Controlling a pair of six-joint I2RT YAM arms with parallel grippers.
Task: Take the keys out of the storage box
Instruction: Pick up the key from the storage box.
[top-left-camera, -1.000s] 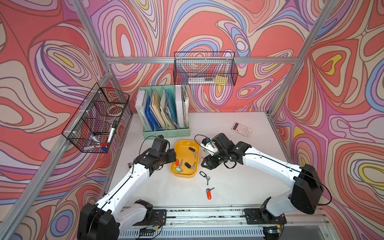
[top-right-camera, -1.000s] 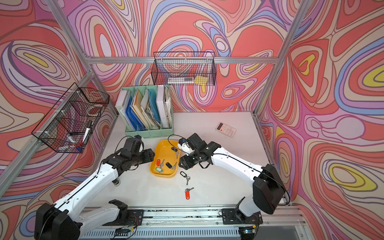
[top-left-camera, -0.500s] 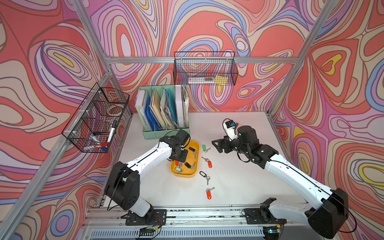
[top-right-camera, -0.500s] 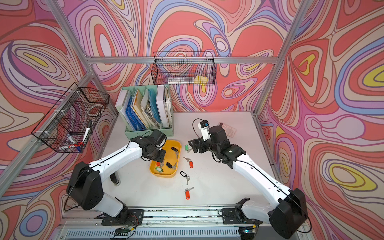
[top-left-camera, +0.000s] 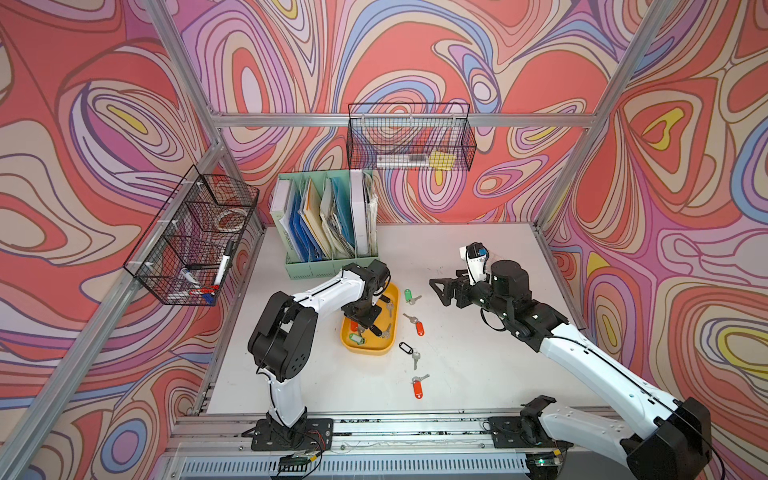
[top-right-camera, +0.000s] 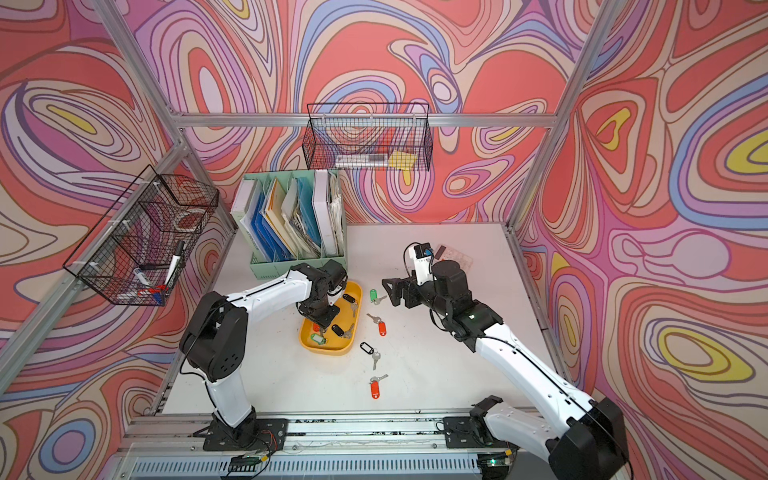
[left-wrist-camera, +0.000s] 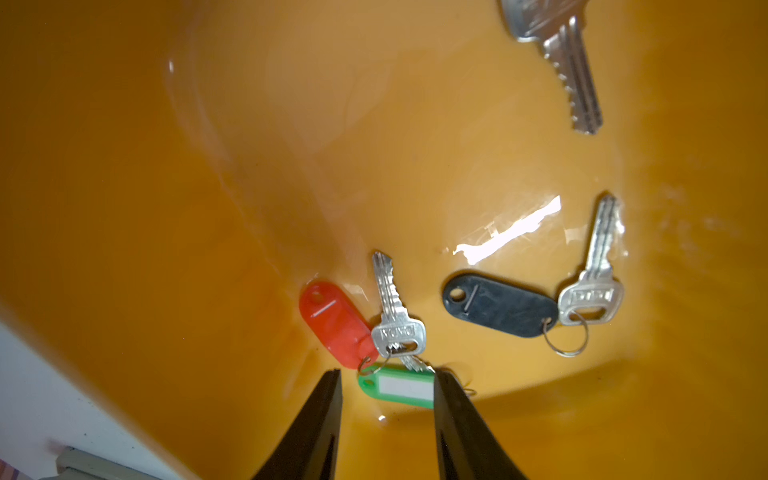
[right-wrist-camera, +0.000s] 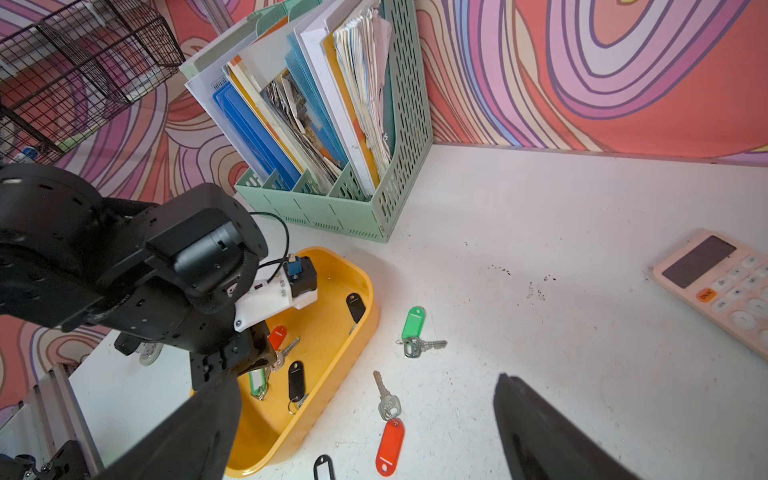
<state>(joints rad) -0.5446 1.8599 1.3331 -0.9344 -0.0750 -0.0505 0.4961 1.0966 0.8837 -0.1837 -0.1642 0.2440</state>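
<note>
Left tool (left-wrist-camera: 387, 373) stands inside the storage box (left-wrist-camera: 249, 166), its jaws narrowed to either side of the green-tagged set (left-wrist-camera: 405, 388). One finger is at the tag's end and the other a little apart from it, so we judge that nothing is gripped yet. That tag lies flat on the glossy floor close to the box's end wall, and the red-tagged set (left-wrist-camera: 332, 320) crowds against it, key head and ring right at the green tag's free end. We see the main risk there: closing may catch the red set's ring too, so that both lift and one drops, or the smooth, flat tag may slip out from between the tips. A black-tagged set (left-wrist-camera: 498, 307) and a further key (left-wrist-camera: 557, 62) lie apart from that cluster. Nothing steadies the light box, so a downward or sideways push may slide it into the keys (top-left-camera: 419, 327) lying just beside it on the bench (top-left-camera: 478, 374). Right tool (right-wrist-camera: 365, 379) hangs wide and empty above the bench, apart from the box.
</note>
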